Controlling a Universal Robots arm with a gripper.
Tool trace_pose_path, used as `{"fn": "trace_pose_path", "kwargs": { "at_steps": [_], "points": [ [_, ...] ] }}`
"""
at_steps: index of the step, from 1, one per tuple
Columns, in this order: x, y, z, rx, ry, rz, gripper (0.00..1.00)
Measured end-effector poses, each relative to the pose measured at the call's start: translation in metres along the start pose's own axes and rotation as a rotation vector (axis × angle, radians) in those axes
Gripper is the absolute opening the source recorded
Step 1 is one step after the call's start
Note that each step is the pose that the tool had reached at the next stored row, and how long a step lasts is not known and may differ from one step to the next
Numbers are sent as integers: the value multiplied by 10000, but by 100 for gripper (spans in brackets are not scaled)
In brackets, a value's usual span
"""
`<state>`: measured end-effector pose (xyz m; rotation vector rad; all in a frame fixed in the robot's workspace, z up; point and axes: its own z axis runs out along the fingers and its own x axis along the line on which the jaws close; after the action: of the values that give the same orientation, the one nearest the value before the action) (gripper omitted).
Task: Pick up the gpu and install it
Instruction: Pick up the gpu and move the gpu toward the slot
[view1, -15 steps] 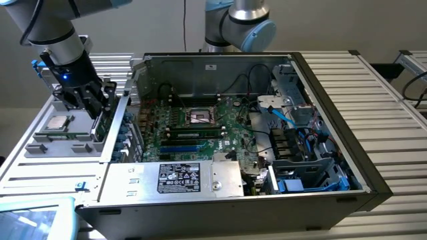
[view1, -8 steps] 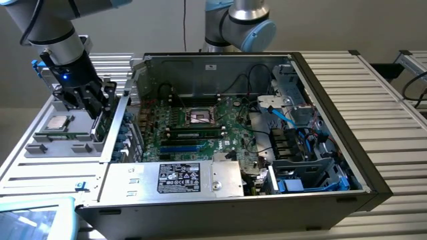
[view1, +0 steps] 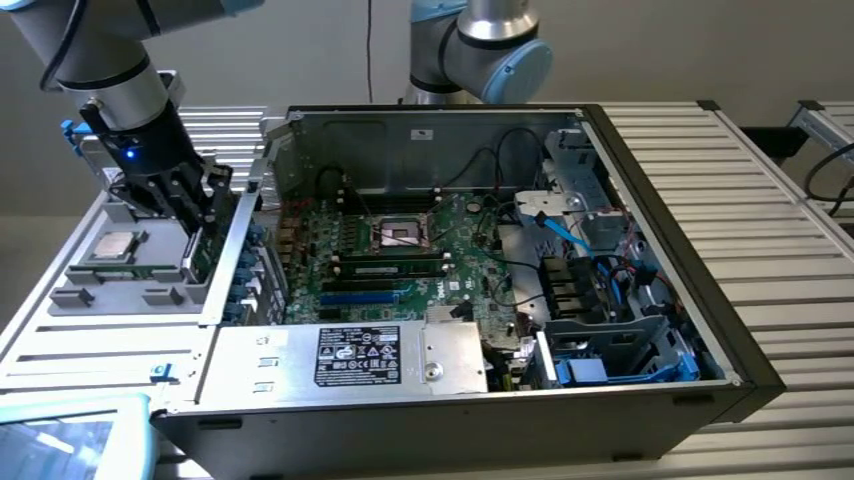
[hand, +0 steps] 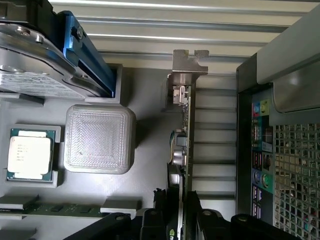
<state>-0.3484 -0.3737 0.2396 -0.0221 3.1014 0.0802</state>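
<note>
We are at the pick-up: our pincer (hand: 175, 217) straddles the upright gpu (hand: 184, 140). Gripped or not, we cannot tell. Square closure matters.

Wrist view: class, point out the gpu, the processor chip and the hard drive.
gpu (hand: 186, 120), wrist view, on the card's thin edge.
processor chip (hand: 29, 154), wrist view, middle of its metal lid.
hard drive (hand: 30, 70), wrist view, on its labelled face.
</note>
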Motion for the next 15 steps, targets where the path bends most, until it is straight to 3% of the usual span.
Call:
{"fn": "trace_pose_path", "kwargs": {
  "at_steps": [7,15],
  "points": [
    [-1,1,-21,-6,1,0,28],
    [-15,20,-382,-6,15,1,28]
  ]
}}
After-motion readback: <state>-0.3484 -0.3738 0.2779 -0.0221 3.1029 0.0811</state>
